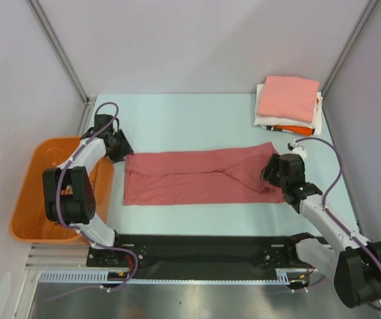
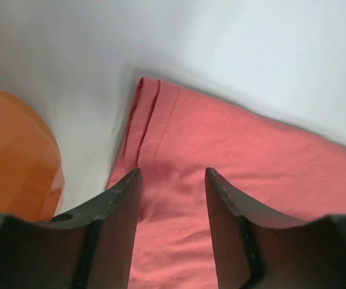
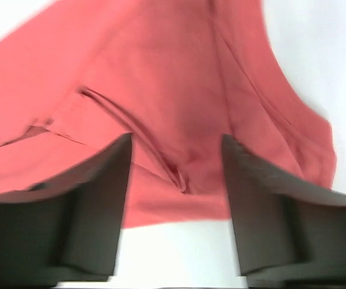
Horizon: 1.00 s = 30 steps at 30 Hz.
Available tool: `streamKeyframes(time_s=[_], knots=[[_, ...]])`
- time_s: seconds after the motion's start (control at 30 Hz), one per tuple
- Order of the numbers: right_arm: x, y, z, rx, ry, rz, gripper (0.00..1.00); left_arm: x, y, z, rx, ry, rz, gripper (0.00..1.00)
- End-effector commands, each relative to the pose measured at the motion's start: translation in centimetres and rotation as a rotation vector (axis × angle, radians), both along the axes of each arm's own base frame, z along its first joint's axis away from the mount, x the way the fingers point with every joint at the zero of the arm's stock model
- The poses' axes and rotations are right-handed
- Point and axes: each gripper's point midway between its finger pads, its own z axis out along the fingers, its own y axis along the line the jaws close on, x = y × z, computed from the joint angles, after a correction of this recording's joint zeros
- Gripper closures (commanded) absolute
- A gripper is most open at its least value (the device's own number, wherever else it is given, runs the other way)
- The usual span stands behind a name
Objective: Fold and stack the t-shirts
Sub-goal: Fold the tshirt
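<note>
My left gripper and right gripper hang with jaws parted, gripping nothing, one over each end of the dusty-red t-shirt. It lies banded across mid-tabletop, probably for a crosswise fold. The folded stack waits in the far right corner.

Grey walls w/ metal posts, pale-blue tbl.

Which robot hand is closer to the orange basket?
Left. The left gripper sits just beside the orange basket, at one end of the red t-shirt; the right gripper is at the shirt's far end.
</note>
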Motion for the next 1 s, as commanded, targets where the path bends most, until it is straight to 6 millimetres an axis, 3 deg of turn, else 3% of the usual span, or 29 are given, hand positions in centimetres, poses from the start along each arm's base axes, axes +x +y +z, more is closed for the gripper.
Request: streamKeyframes(time_s=[0.0, 0.07, 0.2, 0.37, 0.47, 0.5, 0.57, 0.6, 0.7, 0.87, 0.97], knots=[[-1.3, -1.8, -0.5, -0.001, 0.000, -0.108, 0.32, 0.1, 0.5, 2.7, 0.012, -0.073, 0.012, 0.47], [-1.5, -2.7, -0.1, -0.011, -0.001, -0.128, 0.25, 0.3, 0.4, 3.4, 0.009, -0.092, 0.005, 0.39], [-0.5, -3.6, 1.4, -0.010, -0.014, -0.137, 0.21, 0.2, -0.2, 5.2, -0.008, -0.136, -0.010, 0.37], [2.1, -5.0, 1.0, -0.013, 0.044, -0.140, 0.18, -0.2, -0.9, 6.3, 0.014, -0.158, -0.034, 0.36], [4.0, -4.6, 1.0, 0.014, 0.066, -0.088, 0.18, -0.2, -1.4, 6.0, 0.031, -0.146, -0.055, 0.36], [4.5, -4.3, -0.2, 0.024, 0.106, -0.060, 0.18, 0.0, -1.4, 5.8, 0.032, -0.138, -0.057, 0.36], [6.3, -3.9, 0.0, 0.027, 0.104, -0.031, 0.18, 0.3, -1.6, 5.4, 0.032, -0.126, -0.066, 0.36], [6.7, -3.8, -1.5, 0.022, 0.150, -0.014, 0.18, 0.4, -1.5, 4.6, 0.031, -0.101, -0.066, 0.36], [8.2, -2.8, -2.2, 0.053, 0.178, 0.044, 0.18, 0.7, -1.5, 3.7, 0.036, -0.070, -0.068, 0.36], [8.9, -2.3, -4.6, 0.061, 0.242, 0.073, 0.19, 0.7, -1.4, 3.9, 0.041, -0.068, -0.074, 0.36], [8.9, -2.2, -5.3, 0.069, 0.257, 0.074, 0.20, 0.8, -3.2, 3.4, 0.045, -0.057, -0.124, 0.36]])
